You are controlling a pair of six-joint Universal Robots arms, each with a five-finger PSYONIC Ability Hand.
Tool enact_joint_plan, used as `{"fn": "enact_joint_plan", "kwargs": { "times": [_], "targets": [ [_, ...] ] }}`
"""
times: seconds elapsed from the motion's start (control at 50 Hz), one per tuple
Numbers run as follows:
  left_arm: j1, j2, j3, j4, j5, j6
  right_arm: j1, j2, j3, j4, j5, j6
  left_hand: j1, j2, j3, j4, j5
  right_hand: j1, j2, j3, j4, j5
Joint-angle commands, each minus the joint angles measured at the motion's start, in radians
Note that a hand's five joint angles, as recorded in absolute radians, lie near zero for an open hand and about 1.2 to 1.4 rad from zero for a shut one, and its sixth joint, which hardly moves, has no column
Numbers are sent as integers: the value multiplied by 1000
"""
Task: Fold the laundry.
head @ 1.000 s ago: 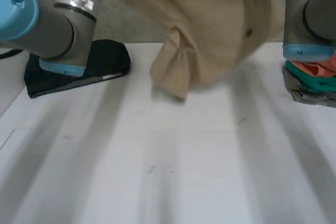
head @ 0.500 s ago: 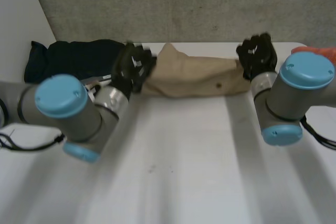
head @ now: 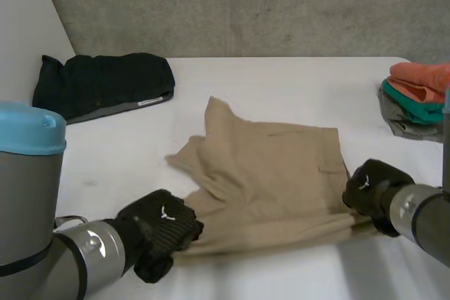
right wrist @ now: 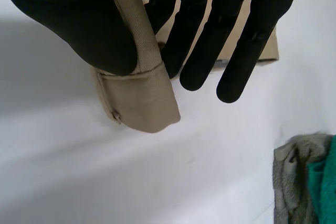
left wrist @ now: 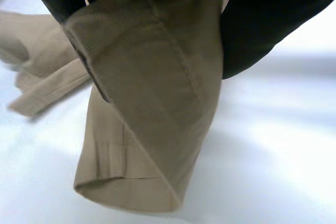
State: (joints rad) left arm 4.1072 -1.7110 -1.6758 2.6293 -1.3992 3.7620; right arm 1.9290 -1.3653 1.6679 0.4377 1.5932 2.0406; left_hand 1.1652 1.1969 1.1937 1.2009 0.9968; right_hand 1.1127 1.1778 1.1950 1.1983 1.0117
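L hand (head: 160, 233), R hand (head: 373, 189) low at table (head: 281, 82) — each pinches tan shorts (head: 274, 166) at near edge.

One tan garment (head: 267, 173) on one white table (head: 281, 82), with two black hands at it: the left hand (head: 162, 230) and the right hand (head: 370, 186). Beyond the left hand, one dark garment (head: 105, 83). Beyond the right hand, one pile of folded laundry (head: 418, 100) in three colours: orange, green, grey.
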Motion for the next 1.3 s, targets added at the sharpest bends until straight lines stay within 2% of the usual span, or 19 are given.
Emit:
{"fn": "enact_joint_plan", "kwargs": {
  "times": [0.02,0.1,0.16,0.2,0.28,0.36,0.38,0.44,0.46,0.5,0.52,0.54,0.58,0.74,0.9,1.04,1.1,1.2,1.3],
  "targets": [
    [4,-78,44,179,-7,-7,-2,5,41,-97,2,18,231,199,203,195,225,284,218,201,198,210],
    [33,-93,56,280,-6,-4,4,37,42,-163,8,50,202,171,174,167,196,284,218,201,198,210],
    [56,-143,59,353,-4,4,5,87,29,-229,7,56,-9,-40,-37,-44,-15,284,218,201,198,210],
    [62,-186,73,395,-6,4,5,121,10,-270,10,56,-56,-88,-85,-92,-62,284,218,201,198,210],
    [94,-301,198,494,-20,7,10,199,-117,-384,24,61,-53,-85,-82,-89,-60,284,218,201,198,210],
    [153,-395,399,580,-53,28,11,268,-342,-493,71,113,-21,-53,-49,-57,-27,284,218,201,198,210],
    [153,-410,488,630,-55,51,13,291,-446,-545,86,142,-21,-53,-49,-57,-27,284,218,201,198,210],
    [150,-423,606,760,-47,84,15,314,-583,-644,90,200,-12,-44,-41,-48,-18,284,218,201,198,210],
    [151,-424,670,882,-35,93,18,319,-658,-737,88,240,5,-27,-23,-31,-1,284,218,201,198,210],
    [154,-420,708,1015,-15,85,16,321,-715,-847,90,282,8,-23,-20,-27,2,284,218,201,198,210],
    [157,-417,718,1081,-6,79,13,319,-747,-958,91,308,20,-12,-9,-16,14,284,218,201,198,210],
    [162,-415,743,1191,9,56,13,319,-758,-1009,93,315,110,78,82,74,104,284,218,201,198,210],
    [162,-415,763,1264,14,32,16,319,-780,-1086,100,316,178,147,150,143,172,284,218,201,198,210],
    [185,-420,766,1154,9,-5,31,351,-794,-1100,93,312,214,182,185,178,208,284,218,201,198,210],
    [188,-414,596,1146,16,-5,38,422,-683,-1001,85,314,214,182,185,178,208,284,218,201,198,210],
    [162,-496,446,1127,28,-5,41,466,-551,-860,83,309,193,162,165,158,187,284,218,201,198,210],
    [127,-526,395,1114,26,-7,57,456,-513,-827,80,308,193,162,165,158,187,284,218,201,198,210],
    [114,-507,358,1072,19,-7,61,402,-497,-763,80,305,205,173,177,169,199,284,218,201,198,210],
    [117,-343,353,986,5,-10,56,292,-498,-647,79,299,231,199,203,195,225,284,218,201,198,210]
  ]
}}
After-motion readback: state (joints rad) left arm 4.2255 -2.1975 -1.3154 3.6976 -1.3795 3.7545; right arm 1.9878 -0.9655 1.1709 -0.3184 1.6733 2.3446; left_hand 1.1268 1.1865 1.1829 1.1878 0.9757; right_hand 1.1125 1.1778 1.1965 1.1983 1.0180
